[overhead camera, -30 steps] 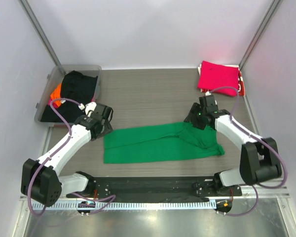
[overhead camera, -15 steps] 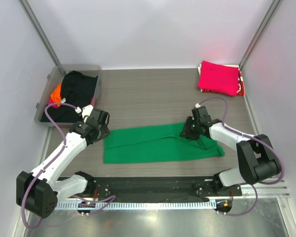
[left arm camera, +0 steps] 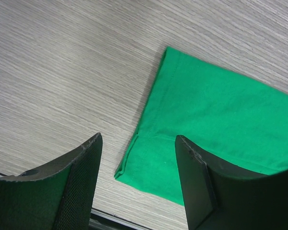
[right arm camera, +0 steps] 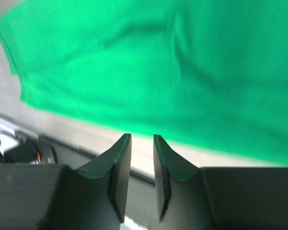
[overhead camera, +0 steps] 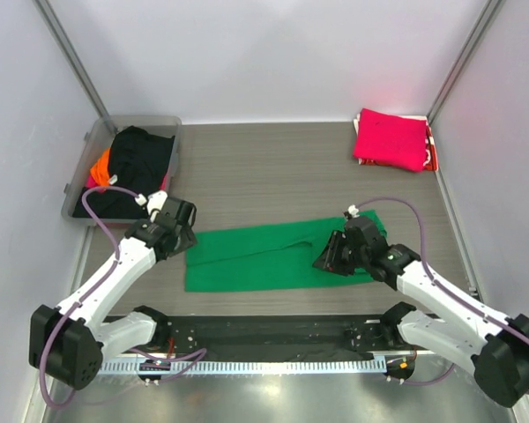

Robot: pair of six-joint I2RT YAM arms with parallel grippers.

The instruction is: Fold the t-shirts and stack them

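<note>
A bright green t-shirt (overhead camera: 256, 256) lies flat on the table as a long folded strip. My left gripper (overhead camera: 183, 240) hovers over its left end, open wide and empty. In the left wrist view (left arm camera: 138, 139) the shirt's left edge and near corner (left arm camera: 221, 110) lie below the fingers. My right gripper (overhead camera: 322, 262) is over the shirt's right part. In the right wrist view (right arm camera: 141, 138) its jaws stand a narrow gap apart with nothing between them, and the green cloth (right arm camera: 158, 62) is blurred beyond. A folded magenta-pink t-shirt (overhead camera: 388, 138) lies at the far right corner.
A clear plastic tub (overhead camera: 97, 145) at the far left holds a black t-shirt (overhead camera: 141, 154) and an orange one (overhead camera: 100, 165). A red-and-white item (overhead camera: 430, 145) pokes out from under the pink shirt. A black rail (overhead camera: 273, 330) runs along the near table edge.
My right arm has swung in from the shirt's right end toward the near middle, now low over the cloth. My left gripper has shifted slightly toward the near edge, staying open.
</note>
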